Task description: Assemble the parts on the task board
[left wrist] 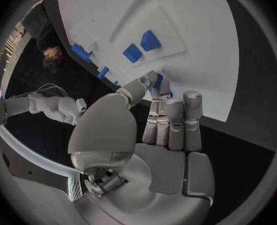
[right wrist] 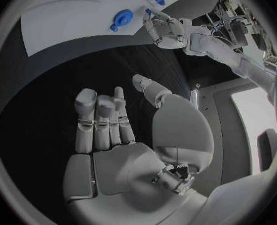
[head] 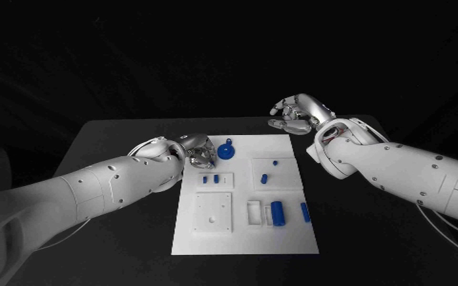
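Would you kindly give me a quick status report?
Left hand at task board edge, grip unclear. Right hand open, off the board. Round blue part beside left hand. Nothing in the way.

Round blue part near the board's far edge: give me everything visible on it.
The round blue part is a flat, plastic-looking disc with a small tab off its rim and a raised hub in the right wrist view. It lies flat on the white task board near the far edge. The left hand is beside it; whether they touch can't be told.
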{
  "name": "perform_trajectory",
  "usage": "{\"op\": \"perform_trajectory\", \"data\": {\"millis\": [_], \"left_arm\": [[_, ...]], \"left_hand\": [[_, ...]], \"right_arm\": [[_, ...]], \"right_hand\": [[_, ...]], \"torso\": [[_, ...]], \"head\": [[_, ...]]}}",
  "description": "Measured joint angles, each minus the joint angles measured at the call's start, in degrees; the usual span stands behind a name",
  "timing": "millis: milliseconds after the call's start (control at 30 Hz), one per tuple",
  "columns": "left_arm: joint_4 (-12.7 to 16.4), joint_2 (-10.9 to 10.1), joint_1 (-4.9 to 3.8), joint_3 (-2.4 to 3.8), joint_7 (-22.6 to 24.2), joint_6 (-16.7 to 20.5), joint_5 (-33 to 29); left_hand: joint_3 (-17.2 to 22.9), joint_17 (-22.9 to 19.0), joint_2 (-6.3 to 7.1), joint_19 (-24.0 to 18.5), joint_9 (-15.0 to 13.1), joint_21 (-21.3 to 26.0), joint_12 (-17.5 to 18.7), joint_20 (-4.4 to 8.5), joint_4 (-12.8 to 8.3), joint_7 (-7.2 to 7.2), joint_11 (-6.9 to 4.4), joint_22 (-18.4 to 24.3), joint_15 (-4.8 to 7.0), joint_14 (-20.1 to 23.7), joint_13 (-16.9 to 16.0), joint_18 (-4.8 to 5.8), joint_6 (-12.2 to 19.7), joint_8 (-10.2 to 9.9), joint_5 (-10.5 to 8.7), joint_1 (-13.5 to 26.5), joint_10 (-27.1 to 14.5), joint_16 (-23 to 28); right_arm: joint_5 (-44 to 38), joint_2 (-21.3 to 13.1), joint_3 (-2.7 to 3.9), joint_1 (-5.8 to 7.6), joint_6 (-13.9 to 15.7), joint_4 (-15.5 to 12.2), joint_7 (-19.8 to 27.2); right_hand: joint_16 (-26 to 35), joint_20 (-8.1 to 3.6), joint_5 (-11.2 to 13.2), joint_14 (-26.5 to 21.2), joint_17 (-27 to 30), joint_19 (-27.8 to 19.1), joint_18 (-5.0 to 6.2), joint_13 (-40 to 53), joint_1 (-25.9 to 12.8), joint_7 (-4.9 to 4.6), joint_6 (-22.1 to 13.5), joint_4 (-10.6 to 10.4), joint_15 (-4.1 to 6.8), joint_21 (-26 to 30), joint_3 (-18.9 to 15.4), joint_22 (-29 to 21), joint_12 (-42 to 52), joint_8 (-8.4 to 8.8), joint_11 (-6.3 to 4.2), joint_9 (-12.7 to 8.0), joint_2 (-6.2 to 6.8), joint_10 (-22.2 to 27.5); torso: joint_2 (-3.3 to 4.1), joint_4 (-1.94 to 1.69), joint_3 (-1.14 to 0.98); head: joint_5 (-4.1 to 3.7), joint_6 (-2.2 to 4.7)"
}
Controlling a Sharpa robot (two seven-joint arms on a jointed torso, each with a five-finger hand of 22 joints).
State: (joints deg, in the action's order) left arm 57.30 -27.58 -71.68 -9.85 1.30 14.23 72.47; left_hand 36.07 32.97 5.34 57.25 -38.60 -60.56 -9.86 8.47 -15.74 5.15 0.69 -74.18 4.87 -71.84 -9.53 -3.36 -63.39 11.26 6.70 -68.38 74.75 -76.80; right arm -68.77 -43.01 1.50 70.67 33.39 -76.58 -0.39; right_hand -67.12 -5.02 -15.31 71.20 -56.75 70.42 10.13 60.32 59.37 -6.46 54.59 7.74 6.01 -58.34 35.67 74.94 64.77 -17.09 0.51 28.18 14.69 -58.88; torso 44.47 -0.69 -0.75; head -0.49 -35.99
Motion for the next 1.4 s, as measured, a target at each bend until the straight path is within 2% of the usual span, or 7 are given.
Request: {"op": "perform_trajectory", "data": {"millis": [167, 400, 700, 1133, 1400], "left_arm": [[-0.2, 0.1, 0.0, -0.04, -0.2, -0.1, 0.1], [-0.1, 0.0, -0.19, -0.53, -0.3, -0.2, 0.9], [0.5, -0.1, -0.26, -0.61, -0.3, -0.5, 1.3], [0.4, 0.0, 0.01, -1.25, 1.4, 0.5, 1.8], [0.0, 0.5, -0.44, -2.36, 1.6, 0.9, 3.1]], "left_hand": [[0.0, 0.0, 0.0, 0.0, 0.0, 0.0, -0.2, 0.0, 0.0, -0.06, 0.0, 0.0, 0.0, 0.0, 0.0, 0.0, 0.1, 0.0, -0.01, 0.0, 0.0, 0.0], [0.0, 0.0, 0.01, 0.0, -0.2, 0.0, -0.2, -0.02, 0.0, -0.27, 0.0, 0.0, -0.01, 0.0, 0.0, 0.0, -0.1, -0.1, -0.05, 0.0, 0.0, 0.0], [0.0, 0.0, 0.08, -0.1, -0.1, 0.0, -0.2, 0.12, 0.0, -0.13, 0.0, 0.0, -0.01, 0.0, -0.2, 0.0, -0.2, 0.0, -0.12, -0.1, 0.0, 0.0], [0.0, -0.1, -0.07, -0.2, 0.0, 0.0, -0.1, 0.03, -0.3, -0.11, 0.0, 0.0, -0.11, -0.1, -0.2, 0.0, -0.2, 0.0, 0.12, -0.1, 0.4, 0.0], [0.0, -0.2, -0.06, -0.2, -0.1, 0.0, -0.1, 0.02, -0.3, -0.08, 0.03, 0.0, 0.01, 0.0, -0.2, 0.0, -0.1, 0.0, 0.12, -0.1, 0.7, 0.0]], "right_arm": [[0.0, 0.0, 0.0, 0.0, 0.0, 0.0, 0.0], [0.0, -0.1, 0.0, 0.0, 0.0, 0.0, 0.0], [0.0, 0.0, 0.0, 0.0, 0.0, 0.0, 0.0], [0.0, 0.0, 0.0, 0.0, 0.0, 0.0, 0.0], [0.0, 0.0, 0.0, 0.0, -0.1, 0.0, 0.0]], "right_hand": [[0.0, 0.01, 0.0, 0.0, 0.0, 0.0, 0.0, 0.0, 0.0, 0.0, 0.0, 0.0, 0.0, 0.0, 0.0, 0.0, 0.0, 0.0, 0.0, 0.0, 0.0, 0.0], [0.0, 0.02, 0.0, 0.0, 0.0, 0.0, 0.0, 0.0, 0.0, 0.01, 0.0, 0.0, 0.0, 0.0, 0.0, 0.0, 0.0, 0.0, 0.0, 0.0, 0.0, 0.0], [0.0, 0.03, 0.0, 0.0, 0.0, 0.0, 0.0, 0.0, 0.0, 0.03, 0.0, 0.0, 0.0, 0.0, 0.0, 0.0, 0.0, 0.0, 0.0, 0.0, 0.0, 0.0], [0.0, 0.12, 0.0, 0.0, 0.0, 0.1, -0.01, 0.0, 0.0, 0.14, -0.1, 0.0, 0.0, 0.0, 0.0, 0.0, 0.0, 0.0, 0.0, 0.0, 0.0, 0.0], [0.0, 0.13, 0.0, 0.0, 0.0, 0.1, 0.0, 0.0, 0.0, 0.16, -0.1, 0.2, 0.0, 0.0, -0.2, 0.0, 0.0, 0.0, 0.0, 0.0, 0.0, 0.0]], "torso": [[0.0, 0.01, 0.0], [-0.01, 0.03, -0.03], [-0.02, -0.03, -0.02], [0.0, -0.05, 0.01], [-0.01, -0.01, -0.02]], "head": [[-0.01, -0.07], [-0.07, -0.08], [-0.12, -0.04], [-0.08, 0.05], [-0.12, 0.09]]}}
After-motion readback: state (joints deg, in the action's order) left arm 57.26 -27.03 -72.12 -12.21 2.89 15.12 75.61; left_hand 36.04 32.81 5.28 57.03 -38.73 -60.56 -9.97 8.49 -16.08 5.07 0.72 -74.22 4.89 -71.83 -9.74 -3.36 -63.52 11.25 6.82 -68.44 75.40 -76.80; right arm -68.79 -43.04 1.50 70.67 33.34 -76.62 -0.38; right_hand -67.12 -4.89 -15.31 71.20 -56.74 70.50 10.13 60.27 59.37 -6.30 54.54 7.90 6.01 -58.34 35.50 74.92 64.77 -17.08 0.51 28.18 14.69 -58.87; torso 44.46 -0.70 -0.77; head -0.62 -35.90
